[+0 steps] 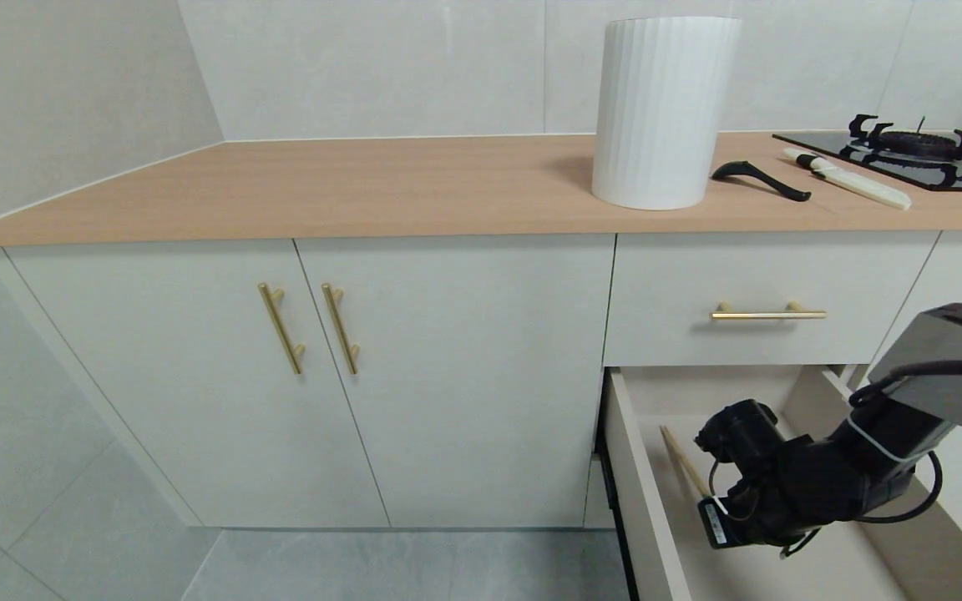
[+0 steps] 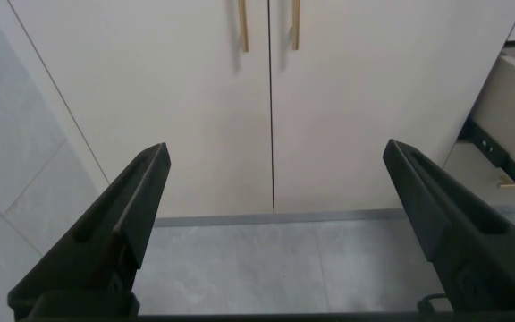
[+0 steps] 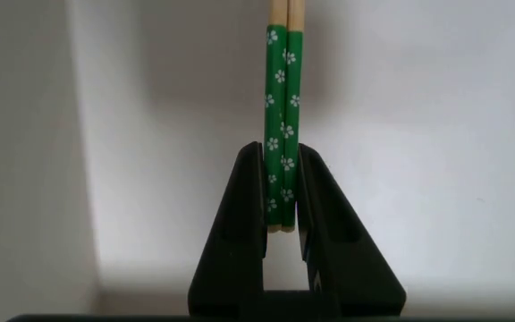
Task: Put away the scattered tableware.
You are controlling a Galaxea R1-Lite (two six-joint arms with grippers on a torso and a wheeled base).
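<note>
My right gripper (image 3: 282,192) is shut on a pair of wooden chopsticks (image 3: 282,107) with green, flower-printed ends, held over the pale floor of the open drawer (image 1: 640,467). From the head camera the chopsticks (image 1: 681,459) slant toward the drawer's left wall, with the right gripper (image 1: 711,492) low inside the drawer. On the countertop lie a black-handled utensil (image 1: 761,178) and a white knife (image 1: 848,178). My left gripper (image 2: 275,233) is open, low in front of the closed cabinet doors (image 2: 271,98), with nothing between its fingers.
A tall white ribbed container (image 1: 663,108) stands on the wooden countertop (image 1: 322,184). A black gas hob (image 1: 915,150) sits at the far right. A closed drawer with a gold handle (image 1: 769,315) is above the open one. Grey tiled floor (image 2: 266,268) lies below.
</note>
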